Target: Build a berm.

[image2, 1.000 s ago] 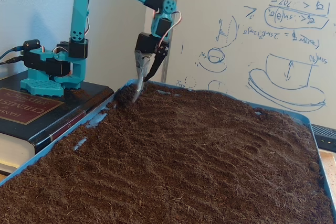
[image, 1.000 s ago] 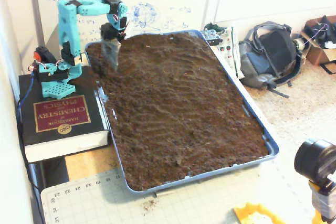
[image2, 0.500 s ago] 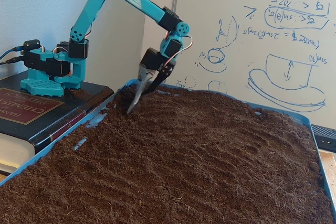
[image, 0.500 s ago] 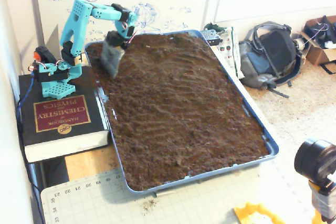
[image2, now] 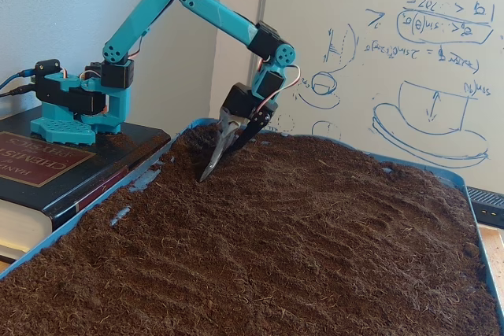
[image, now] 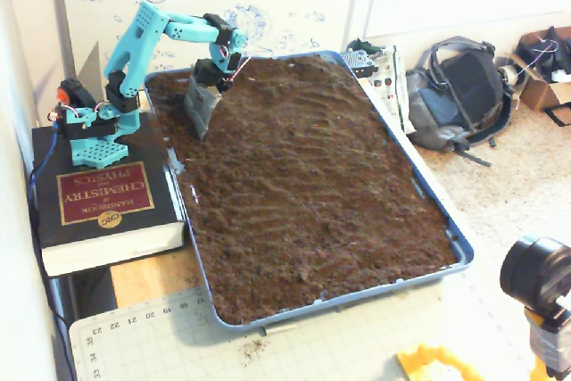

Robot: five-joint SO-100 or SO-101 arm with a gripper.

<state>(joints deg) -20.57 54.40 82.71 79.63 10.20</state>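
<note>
Although both fixed views show the tray [image: 419, 186] full of dark brown soil [image: 312, 185], no clear berm stands out: the surface looks mostly flat with faint raked ripples, so I cannot tell where a raised ridge lies. At the far end the soil may hump a little near the whiteboard [image2: 378, 45], but that is hard to judge. Perched on a thick book [image: 98, 207] beside the tray, the teal arm [image: 147, 33] reaches over the soil near the tray's corner closest to its base. Its gripper [image2: 214, 164] carries dark, blade-like fingers [image2: 220, 143] angled down, with the tips touching or just entering the soil; how deep they go is hidden. Whether the jaws are parted or closed cannot be told, since the blades overlap in both views, and nothing can be seen held between them. A backpack [image: 464, 86] lies past the tray, and a camera [image: 540, 274] is cut off at the lower right edge.
</note>
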